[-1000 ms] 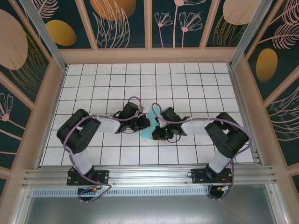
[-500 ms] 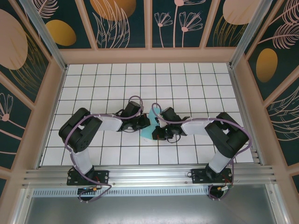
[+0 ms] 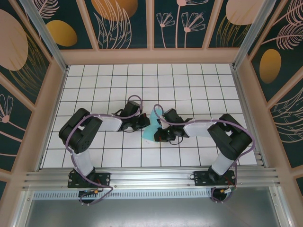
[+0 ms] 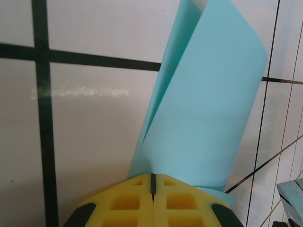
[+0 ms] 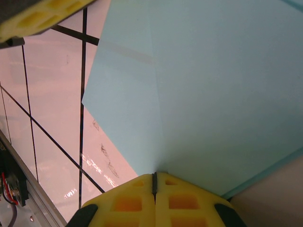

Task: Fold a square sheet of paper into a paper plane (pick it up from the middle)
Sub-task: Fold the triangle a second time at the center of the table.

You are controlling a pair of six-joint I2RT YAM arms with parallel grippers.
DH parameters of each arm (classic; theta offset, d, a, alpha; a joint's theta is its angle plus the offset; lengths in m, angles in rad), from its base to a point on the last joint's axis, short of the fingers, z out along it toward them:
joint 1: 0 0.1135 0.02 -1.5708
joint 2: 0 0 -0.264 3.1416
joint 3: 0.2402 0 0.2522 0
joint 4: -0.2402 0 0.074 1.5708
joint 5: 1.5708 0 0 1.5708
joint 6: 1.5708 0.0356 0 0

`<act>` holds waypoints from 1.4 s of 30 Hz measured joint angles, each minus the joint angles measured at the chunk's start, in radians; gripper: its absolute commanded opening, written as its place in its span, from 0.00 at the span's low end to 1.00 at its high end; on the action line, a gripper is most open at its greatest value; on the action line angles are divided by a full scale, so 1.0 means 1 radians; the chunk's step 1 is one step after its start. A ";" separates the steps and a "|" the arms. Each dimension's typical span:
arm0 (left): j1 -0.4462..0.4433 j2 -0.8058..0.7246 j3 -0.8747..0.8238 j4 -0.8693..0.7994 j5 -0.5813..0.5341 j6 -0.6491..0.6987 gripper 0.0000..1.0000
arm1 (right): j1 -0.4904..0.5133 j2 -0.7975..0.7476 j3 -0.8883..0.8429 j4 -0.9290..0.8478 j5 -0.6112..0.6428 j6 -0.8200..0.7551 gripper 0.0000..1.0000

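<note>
The square sheet of paper (image 3: 149, 133) is light turquoise and sits mid-table between my two grippers, partly hidden by them. In the left wrist view the sheet of paper (image 4: 208, 118) curls upward in a loose fold from the tips of my left gripper (image 4: 152, 176), which is shut on its edge. My right gripper (image 5: 154, 174) is shut on the sheet of paper (image 5: 213, 94) where a faint crease runs into the jaw line. From above, the left gripper (image 3: 146, 124) and right gripper (image 3: 158, 135) nearly meet over the paper. No finished paper plane is in view.
White tiled tabletop (image 3: 189, 80) with a dark grid, walled by wooden frames and patterned panels. The left gripper's yellow finger (image 5: 38, 16) shows at the top left of the right wrist view. An aluminium rail (image 3: 151, 179) runs along the near edge.
The left arm's wrist has shifted slightly toward the far side and left. The right arm and the paper's position look unchanged.
</note>
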 measured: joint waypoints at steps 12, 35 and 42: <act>0.036 0.018 0.076 -0.095 -0.069 0.010 0.01 | 0.000 0.000 0.000 0.000 0.001 -0.007 0.00; 0.013 -0.111 -0.012 0.026 0.127 0.021 0.00 | -0.001 0.016 0.030 -0.037 -0.002 -0.007 0.00; -0.019 -0.021 -0.003 0.021 0.136 0.027 0.00 | -0.001 0.017 0.034 -0.043 -0.002 -0.007 0.00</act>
